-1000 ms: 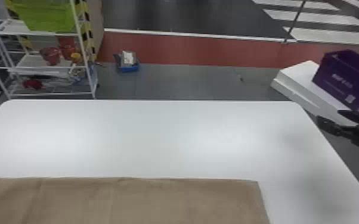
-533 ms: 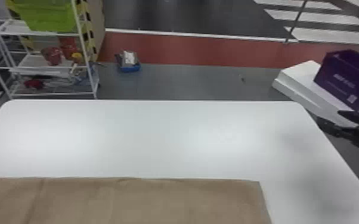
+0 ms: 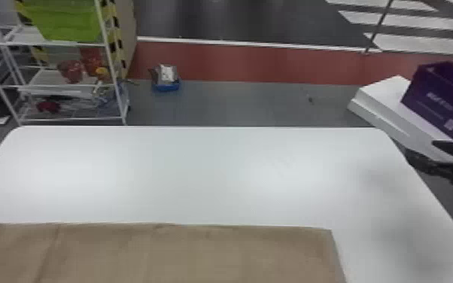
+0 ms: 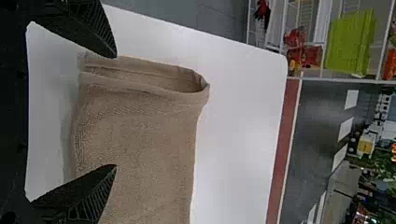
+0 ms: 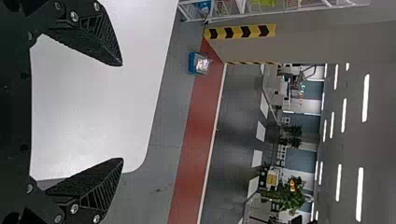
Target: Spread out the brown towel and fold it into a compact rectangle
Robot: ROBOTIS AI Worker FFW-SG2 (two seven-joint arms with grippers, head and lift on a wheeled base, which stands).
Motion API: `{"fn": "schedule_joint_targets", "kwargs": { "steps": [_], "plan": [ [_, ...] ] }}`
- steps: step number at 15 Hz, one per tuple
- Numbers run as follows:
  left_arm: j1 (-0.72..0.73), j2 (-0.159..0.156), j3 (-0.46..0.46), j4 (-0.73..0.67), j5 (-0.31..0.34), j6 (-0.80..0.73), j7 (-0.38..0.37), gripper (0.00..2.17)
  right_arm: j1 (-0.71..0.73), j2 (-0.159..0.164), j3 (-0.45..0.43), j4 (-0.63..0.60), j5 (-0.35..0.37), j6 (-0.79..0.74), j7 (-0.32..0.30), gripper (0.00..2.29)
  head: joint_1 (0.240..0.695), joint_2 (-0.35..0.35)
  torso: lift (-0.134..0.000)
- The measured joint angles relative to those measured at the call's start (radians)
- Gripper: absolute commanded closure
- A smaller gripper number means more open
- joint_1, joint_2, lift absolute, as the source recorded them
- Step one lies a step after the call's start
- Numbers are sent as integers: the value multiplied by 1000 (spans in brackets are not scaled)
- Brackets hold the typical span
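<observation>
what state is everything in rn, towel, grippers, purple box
brown towel: lying on the table, folded over, layers showing at one end, not gripped
left gripper: open, empty, at the towel
right gripper: open, empty, by the table's right edge
purple box: resting on a white block, top seemingly open

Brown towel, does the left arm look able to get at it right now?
Probably yes: the left gripper has its jaws open toward the brown towel, and I see nothing lying over it or in between.
</observation>
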State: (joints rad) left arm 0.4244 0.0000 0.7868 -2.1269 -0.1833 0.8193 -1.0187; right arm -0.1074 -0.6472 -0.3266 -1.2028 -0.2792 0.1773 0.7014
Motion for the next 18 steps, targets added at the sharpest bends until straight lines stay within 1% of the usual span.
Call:
{"fn": "schedule_joint_targets", "kwargs": {
  "steps": [2,5,7,8,9,11,14,16,18],
  "plan": [
    [-19,0,-6,36,4,-15,51,33,0,0,0,-1,0,0,1,174,695,-113,-124],
    [-53,0,-6,73,11,-15,61,33,0,-1,0,-1,0,0,2,174,695,-109,-124],
    [-65,0,-20,99,4,-11,81,36,1,-2,-3,0,0,0,4,174,695,-111,-124],
    [-70,0,-29,111,-2,-11,83,80,1,-2,-3,0,0,0,5,174,695,-113,-124],
    [-73,0,-36,120,-6,-9,79,120,1,-2,-3,0,0,0,6,174,695,-120,-124],
    [-75,0,-48,134,-15,-2,56,316,1,-4,-3,0,1,0,6,174,695,-130,-124],
    [-76,0,-55,139,-31,9,4,724,2,-5,-1,0,2,0,6,174,695,-149,-124],
    [-76,0,-55,138,-38,9,-20,728,2,-5,0,0,2,0,6,174,695,-153,-124],
    [-69,0,-49,125,-38,-10,-24,728,2,-5,0,0,3,0,6,174,695,-152,-124]
  ]
}}
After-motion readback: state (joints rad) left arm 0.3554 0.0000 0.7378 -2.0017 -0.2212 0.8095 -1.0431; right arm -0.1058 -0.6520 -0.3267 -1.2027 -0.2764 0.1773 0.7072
